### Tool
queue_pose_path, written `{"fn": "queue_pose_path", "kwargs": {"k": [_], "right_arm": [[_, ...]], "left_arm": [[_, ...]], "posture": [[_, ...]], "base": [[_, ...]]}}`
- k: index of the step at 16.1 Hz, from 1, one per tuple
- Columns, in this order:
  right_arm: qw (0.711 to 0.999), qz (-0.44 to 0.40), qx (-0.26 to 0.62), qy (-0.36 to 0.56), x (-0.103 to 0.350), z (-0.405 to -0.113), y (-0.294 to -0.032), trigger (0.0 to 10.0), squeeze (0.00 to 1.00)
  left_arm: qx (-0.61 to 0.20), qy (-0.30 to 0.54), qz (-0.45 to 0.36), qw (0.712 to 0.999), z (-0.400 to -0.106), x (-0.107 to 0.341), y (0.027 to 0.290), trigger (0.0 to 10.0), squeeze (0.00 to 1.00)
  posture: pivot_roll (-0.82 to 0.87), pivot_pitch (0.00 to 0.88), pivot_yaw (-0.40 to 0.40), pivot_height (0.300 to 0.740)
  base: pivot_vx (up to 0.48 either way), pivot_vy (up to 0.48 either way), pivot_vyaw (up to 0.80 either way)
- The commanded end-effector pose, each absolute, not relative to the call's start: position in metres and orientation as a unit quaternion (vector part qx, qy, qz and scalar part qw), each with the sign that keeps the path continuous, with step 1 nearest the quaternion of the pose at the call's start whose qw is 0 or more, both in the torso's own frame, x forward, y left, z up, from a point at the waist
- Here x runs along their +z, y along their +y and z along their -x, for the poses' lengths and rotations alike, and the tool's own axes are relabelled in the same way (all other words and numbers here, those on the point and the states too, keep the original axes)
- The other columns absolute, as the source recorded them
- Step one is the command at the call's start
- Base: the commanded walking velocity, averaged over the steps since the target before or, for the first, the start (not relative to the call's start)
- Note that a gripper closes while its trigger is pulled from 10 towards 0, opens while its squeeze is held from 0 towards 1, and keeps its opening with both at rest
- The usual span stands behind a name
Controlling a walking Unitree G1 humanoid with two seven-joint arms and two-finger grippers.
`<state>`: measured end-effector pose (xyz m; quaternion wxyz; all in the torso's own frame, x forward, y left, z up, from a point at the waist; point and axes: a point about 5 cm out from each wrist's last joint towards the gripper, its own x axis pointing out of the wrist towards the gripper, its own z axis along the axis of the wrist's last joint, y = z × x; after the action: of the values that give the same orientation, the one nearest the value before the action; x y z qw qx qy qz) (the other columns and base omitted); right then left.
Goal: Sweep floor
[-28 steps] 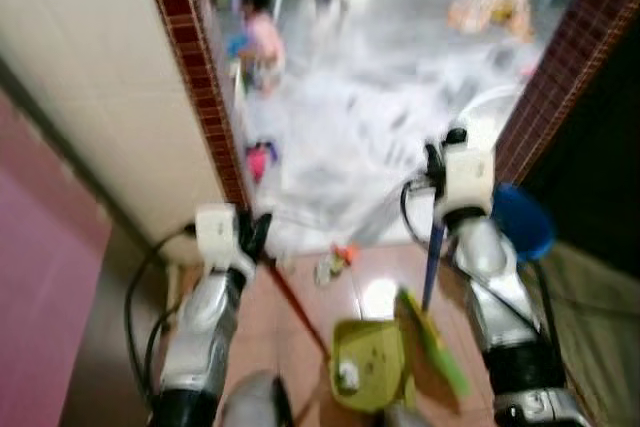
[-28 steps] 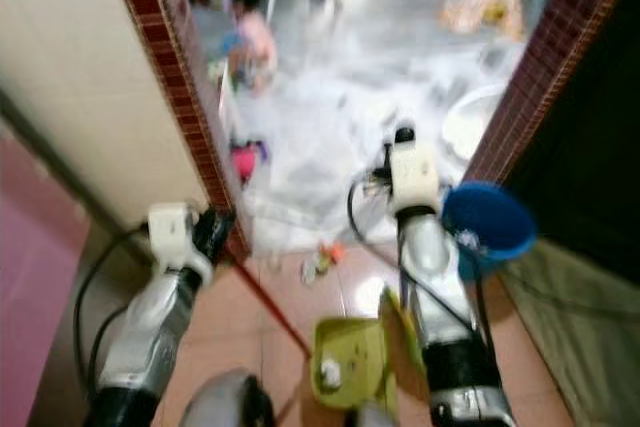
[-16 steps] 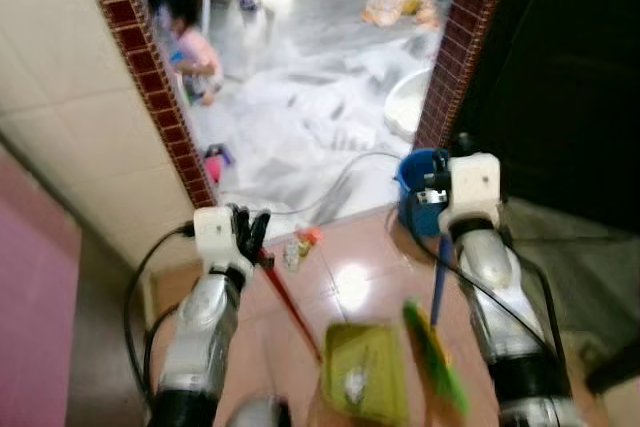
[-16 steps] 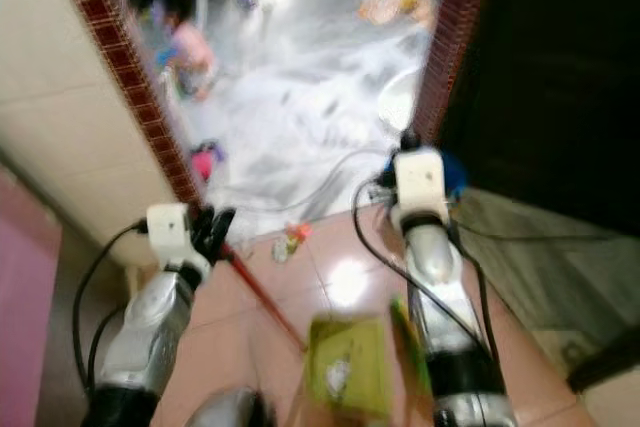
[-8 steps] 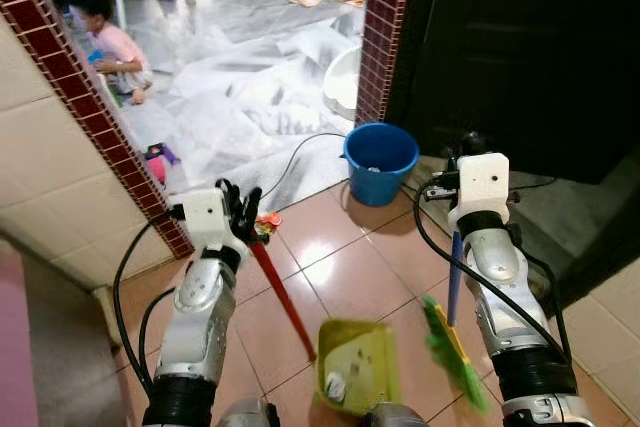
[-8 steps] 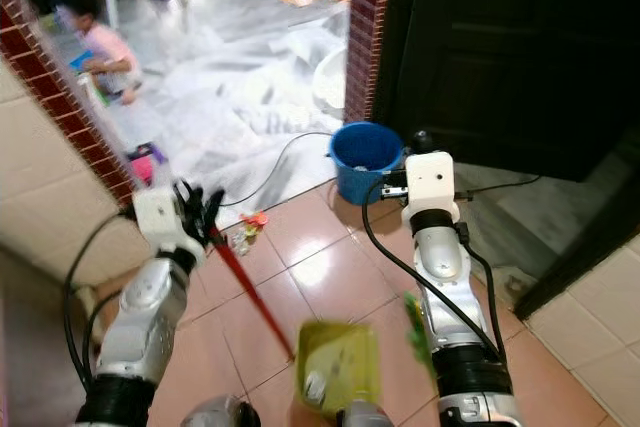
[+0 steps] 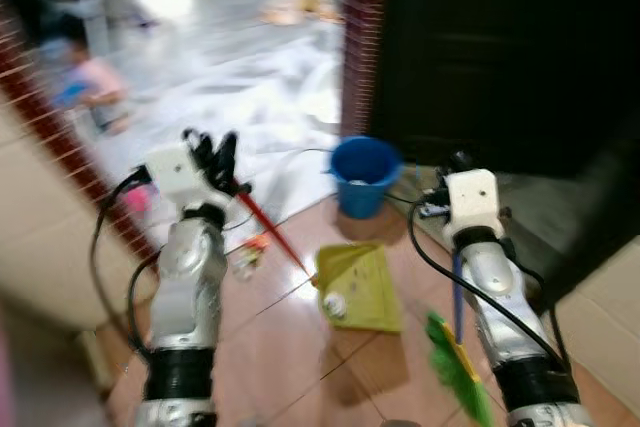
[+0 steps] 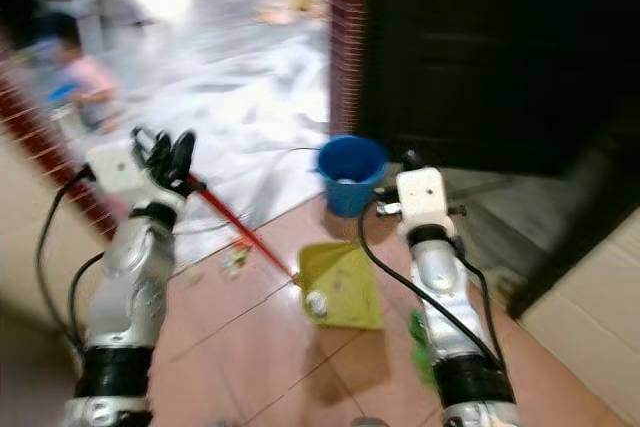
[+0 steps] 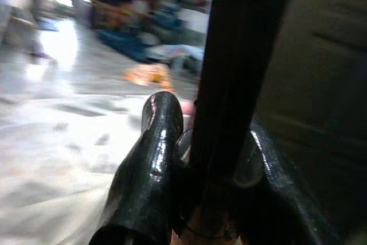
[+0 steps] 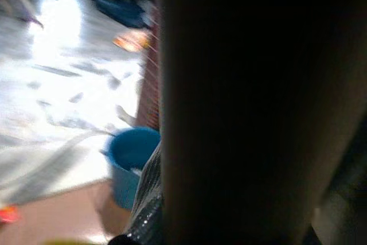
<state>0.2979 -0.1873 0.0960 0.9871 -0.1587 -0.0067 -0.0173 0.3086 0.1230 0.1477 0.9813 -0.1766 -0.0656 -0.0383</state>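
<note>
The yellow-green dustpan [image 7: 358,285] sits tilted over the tiled floor [image 7: 280,347] with a small pale scrap of litter [image 7: 334,304] in it. Its red handle [image 7: 268,229] rises to the left gripper [image 7: 212,154], whose fingers [image 9: 150,164] are clamped on it. The green broom [image 7: 455,367] hangs by its blue stick [image 7: 458,297] under the right gripper [image 7: 458,165]; whether those fingers are closed cannot be told. Beyond the dustpan stands a blue bucket [image 7: 364,175] with something pale inside.
</note>
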Motion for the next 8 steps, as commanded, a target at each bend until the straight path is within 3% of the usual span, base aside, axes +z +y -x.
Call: {"fn": "queue_pose_path", "kwargs": {"k": [1,8], "right_arm": [[0.986,0.169,-0.004,-0.013,0.099,-0.302,-0.179,10.0,0.00],[0.985,0.173,0.022,-0.011,0.096,-0.303,-0.172,10.0,0.00]], "left_arm": [[-0.042,-0.111,0.220,0.968,-0.310,0.173,0.125,10.0,0.00],[0.042,-0.161,0.245,0.955,-0.324,0.213,0.147,10.0,0.00]], "posture": [[-0.07,0.000,0.057,0.740],[-0.07,0.000,0.054,0.740]], "base": [[0.472,0.000,-0.49],[0.470,0.000,0.00]]}}
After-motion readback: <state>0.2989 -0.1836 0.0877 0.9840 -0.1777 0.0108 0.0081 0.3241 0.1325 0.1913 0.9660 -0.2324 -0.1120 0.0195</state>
